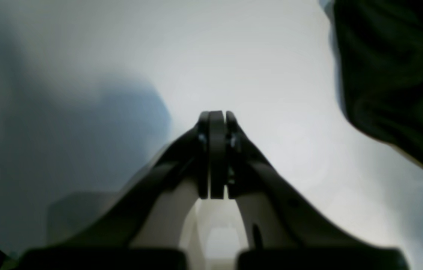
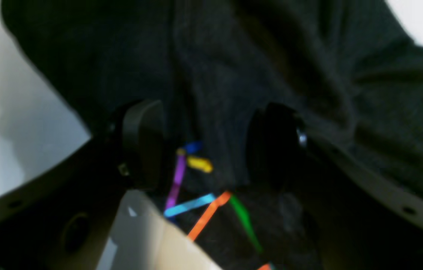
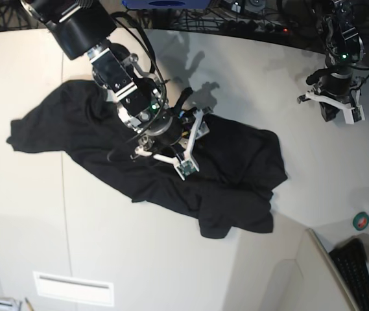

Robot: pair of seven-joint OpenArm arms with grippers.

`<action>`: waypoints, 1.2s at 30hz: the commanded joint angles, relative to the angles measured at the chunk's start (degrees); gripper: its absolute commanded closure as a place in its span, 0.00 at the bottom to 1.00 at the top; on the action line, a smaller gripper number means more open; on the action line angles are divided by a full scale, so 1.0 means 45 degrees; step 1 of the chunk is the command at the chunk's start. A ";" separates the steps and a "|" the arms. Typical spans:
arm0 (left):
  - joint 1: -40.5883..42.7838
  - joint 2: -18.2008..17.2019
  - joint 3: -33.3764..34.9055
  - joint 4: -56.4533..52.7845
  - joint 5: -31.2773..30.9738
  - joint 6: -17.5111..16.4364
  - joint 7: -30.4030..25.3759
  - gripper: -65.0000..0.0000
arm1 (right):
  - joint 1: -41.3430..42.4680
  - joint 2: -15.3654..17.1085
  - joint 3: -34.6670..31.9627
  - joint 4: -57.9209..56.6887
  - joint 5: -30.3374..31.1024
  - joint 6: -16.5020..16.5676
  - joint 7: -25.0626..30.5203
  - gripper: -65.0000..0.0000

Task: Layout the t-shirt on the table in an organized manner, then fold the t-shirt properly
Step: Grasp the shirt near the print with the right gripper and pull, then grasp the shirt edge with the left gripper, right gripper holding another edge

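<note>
The black t-shirt (image 3: 229,175) lies crumpled and spread across the middle of the off-white table (image 3: 314,162). My right gripper (image 3: 184,129) is low over its centre. In the right wrist view this gripper (image 2: 207,146) is open, its fingers (image 2: 143,142) set wide apart over dark folds, with coloured print lines (image 2: 211,206) showing just below. My left gripper (image 3: 327,107) hovers over bare table at the far right, away from the shirt. In the left wrist view it (image 1: 217,116) is shut on nothing, and an edge of the t-shirt (image 1: 395,75) fills the upper right corner.
A small green round object (image 3: 361,221) and a keyboard (image 3: 356,272) sit at the lower right. Cables (image 3: 249,19) run along the back edge. A thin seam (image 3: 63,194) crosses the tabletop at the left.
</note>
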 commanded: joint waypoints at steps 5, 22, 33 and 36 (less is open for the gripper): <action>-0.0044 -0.0149 -0.0038 0.0204 -0.0100 0.0013 -0.0258 1.00 | 0.0370 -0.0152 0.0113 -0.0426 -0.0012 0.0002 0.0236 0.65; -0.0239 -0.0208 0.0020 0.0125 -0.0100 0.0013 -0.0258 1.00 | -0.4768 0.2895 0.1657 0.7779 0.0027 0.0081 0.0177 1.00; -0.2603 -0.0110 0.1095 0.0106 -0.0100 0.0013 0.3356 0.66 | -0.6429 0.3892 0.2985 0.7857 0.0027 0.0100 0.0177 1.00; -0.3404 -0.0110 0.2286 -0.0070 -0.0100 0.0013 0.3395 0.49 | -0.6429 0.3892 0.3278 0.7564 0.0027 0.0100 0.0177 1.00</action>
